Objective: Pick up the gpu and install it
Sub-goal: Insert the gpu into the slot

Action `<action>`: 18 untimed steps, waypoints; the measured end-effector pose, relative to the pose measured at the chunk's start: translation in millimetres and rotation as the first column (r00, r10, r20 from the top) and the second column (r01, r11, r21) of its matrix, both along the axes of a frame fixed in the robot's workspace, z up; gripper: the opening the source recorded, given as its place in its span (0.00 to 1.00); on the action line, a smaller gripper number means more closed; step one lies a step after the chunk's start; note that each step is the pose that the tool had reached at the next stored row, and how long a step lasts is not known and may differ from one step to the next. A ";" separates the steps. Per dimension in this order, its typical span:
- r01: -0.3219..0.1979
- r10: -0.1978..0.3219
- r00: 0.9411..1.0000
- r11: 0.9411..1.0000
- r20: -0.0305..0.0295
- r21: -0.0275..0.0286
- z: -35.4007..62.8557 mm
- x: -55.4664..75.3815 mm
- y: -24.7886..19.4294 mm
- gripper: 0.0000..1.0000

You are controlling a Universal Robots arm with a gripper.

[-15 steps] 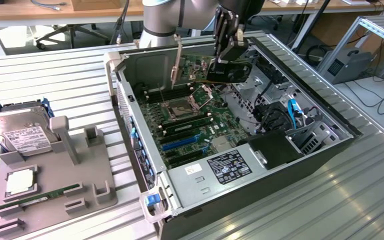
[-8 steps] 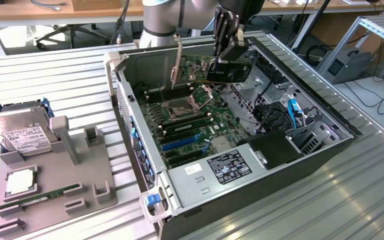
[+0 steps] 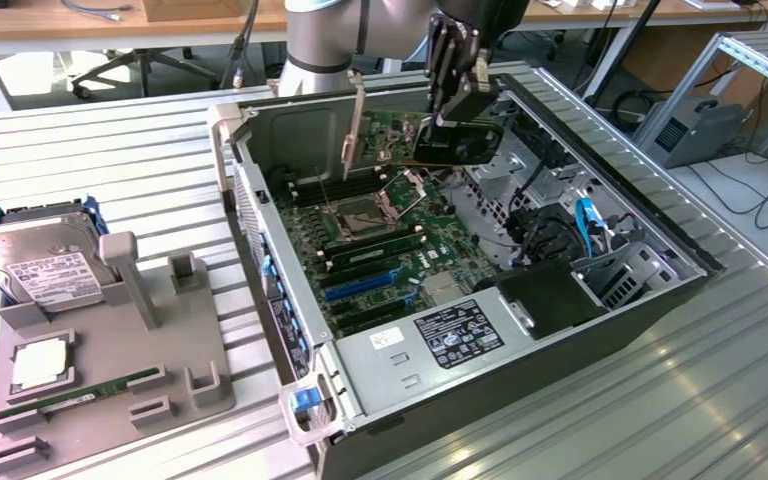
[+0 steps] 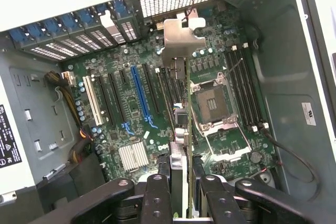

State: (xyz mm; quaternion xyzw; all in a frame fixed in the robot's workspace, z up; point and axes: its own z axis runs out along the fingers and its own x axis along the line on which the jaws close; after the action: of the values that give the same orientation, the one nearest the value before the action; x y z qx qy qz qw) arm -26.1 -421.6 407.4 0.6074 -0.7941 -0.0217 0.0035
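The gpu (image 3: 418, 138) hangs edge-down over the open computer case (image 3: 272, 290), above the motherboard (image 3: 387, 238) near the CPU socket (image 3: 353, 218). Its silvery bracket (image 3: 353, 128) points toward the case's rear wall. My gripper (image 3: 462, 112) is shut on the card's middle from above. In the wrist view the gpu (image 4: 187, 109) shows edge-on between my fingers (image 4: 157, 195), with its bracket (image 4: 181, 36) at the far end. It hovers clear of the board, between the CPU socket (image 4: 214, 103) and the long blue slot (image 4: 139, 94).
Beside the case, a grey fixture tray (image 3: 131, 400) holds a hard drive (image 3: 40, 266), a CPU (image 3: 40, 362) and a green RAM stick (image 3: 80, 392). Inside the case are the power supply (image 3: 462, 332), blue cables (image 3: 584, 225) and a heatsink (image 4: 132, 157).
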 end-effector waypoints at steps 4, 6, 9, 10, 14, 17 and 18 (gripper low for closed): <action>-0.012 0.012 1.000 1.000 0.000 0.000 0.0 0.0 0.0 0.27; -0.018 0.018 1.000 1.000 0.000 0.000 0.0 0.0 0.0 0.27; -0.027 0.027 1.000 1.000 0.000 0.000 0.0 0.0 0.0 0.27; -0.031 0.031 1.000 1.000 0.000 0.000 0.0 0.0 0.0 0.27; -0.041 0.041 0.999 0.999 0.000 0.000 0.0 0.0 0.0 0.27; -0.049 0.049 0.999 0.999 0.000 0.000 0.0 0.0 0.0 0.27; -0.052 0.052 0.999 0.999 0.000 0.000 0.0 0.0 0.0 0.27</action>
State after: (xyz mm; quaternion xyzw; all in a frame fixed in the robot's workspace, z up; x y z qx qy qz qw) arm -26.1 -421.6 407.4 0.6276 -0.7782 -0.0215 0.0041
